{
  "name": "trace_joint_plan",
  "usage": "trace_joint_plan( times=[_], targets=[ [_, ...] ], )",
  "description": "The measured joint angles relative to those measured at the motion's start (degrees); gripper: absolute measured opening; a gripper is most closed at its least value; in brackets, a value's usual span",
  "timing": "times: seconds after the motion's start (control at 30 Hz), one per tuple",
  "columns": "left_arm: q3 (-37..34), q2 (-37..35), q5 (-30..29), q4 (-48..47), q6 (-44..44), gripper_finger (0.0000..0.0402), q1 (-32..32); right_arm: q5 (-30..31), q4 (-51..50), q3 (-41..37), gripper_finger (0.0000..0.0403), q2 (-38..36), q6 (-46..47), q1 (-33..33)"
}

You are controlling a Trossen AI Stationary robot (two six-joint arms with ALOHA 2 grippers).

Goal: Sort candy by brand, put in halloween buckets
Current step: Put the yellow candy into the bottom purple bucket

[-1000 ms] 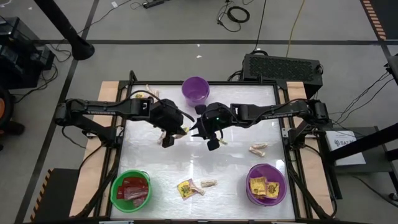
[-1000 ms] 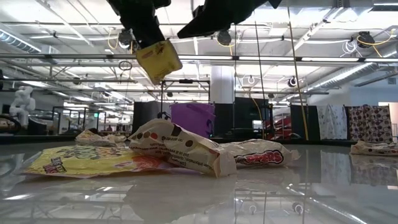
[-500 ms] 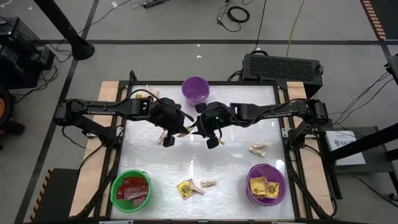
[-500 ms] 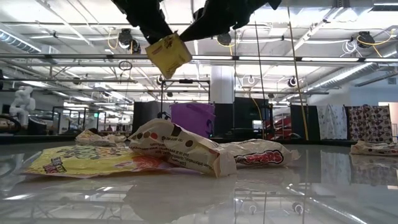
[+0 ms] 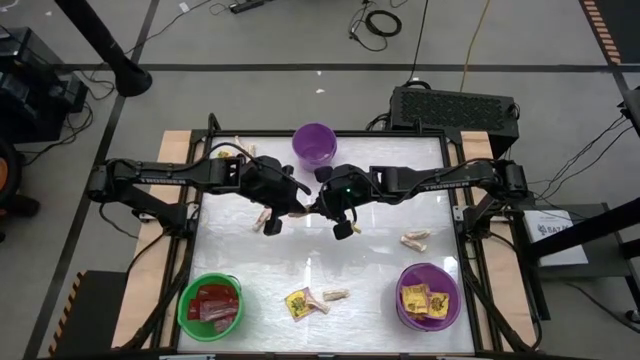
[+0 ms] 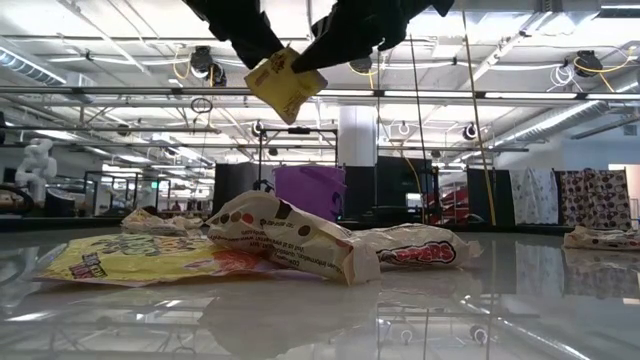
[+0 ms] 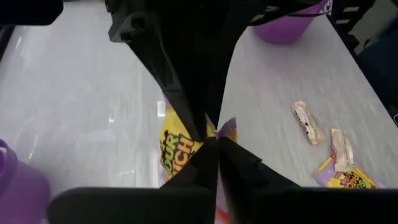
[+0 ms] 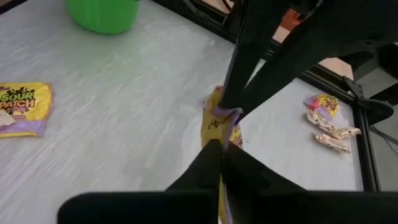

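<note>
A yellow candy packet with dark print hangs high above the middle of the table, tilted. My left gripper comes at it from the table's left and my right gripper from the right; both are shut on it. The left wrist view shows the packet at my own fingertips. A green bucket with red packets stands near left. One purple bucket with yellow packets stands near right, and another purple bucket at the far middle. My left gripper pinches the packet's upper left edge between its two fingers, slanting down from the table's left. The packet is clear of the table, tilted. My right gripper pinches the packet's upper right corner between its two fingers, slanting down from the table's right. The right wrist view shows that end just ahead of my fingertips.
Loose candy lies on the white table: a yellow packet and two tan pieces near the front middle, tan pieces at the right, more at the far left. Black frame rails run along both sides.
My right gripper has shut on the yellow packet's right end. My left gripper has rolled at the wrist, and the packet has turned and shifted a little up and toward the table's right. Neither arm has travelled.
</note>
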Motion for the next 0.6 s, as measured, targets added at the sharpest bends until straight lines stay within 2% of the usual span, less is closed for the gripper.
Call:
trace_joint_plan(
  times=[0.23, 0.37, 0.5, 0.6],
  targets=[
    [0.0, 0.0, -1.1, -3.0, -2.5, 0.0115, 0.0, 0.0, -2.6, 0.0, 0.0002, -0.4, 8.1, 0.0],
    [0.0, 0.0, -5.1, -7.5, -9.6, 0.017, 0.6, 0.1, -7.9, 0.0, 0.0001, -2.8, 23.1, 0.0],
    [0.0, 0.0, -6.8, -15.7, -8.3, 0.0204, 2.1, -1.6, -20.2, 0.0, 0.0001, -6.5, 40.3, 0.0],
    [0.0, 0.0, -13.2, -23.5, -6.7, 0.0211, 4.8, -8.5, -32.3, 0.0, 0.0001, -9.6, 48.9, 0.6]
  ],
)
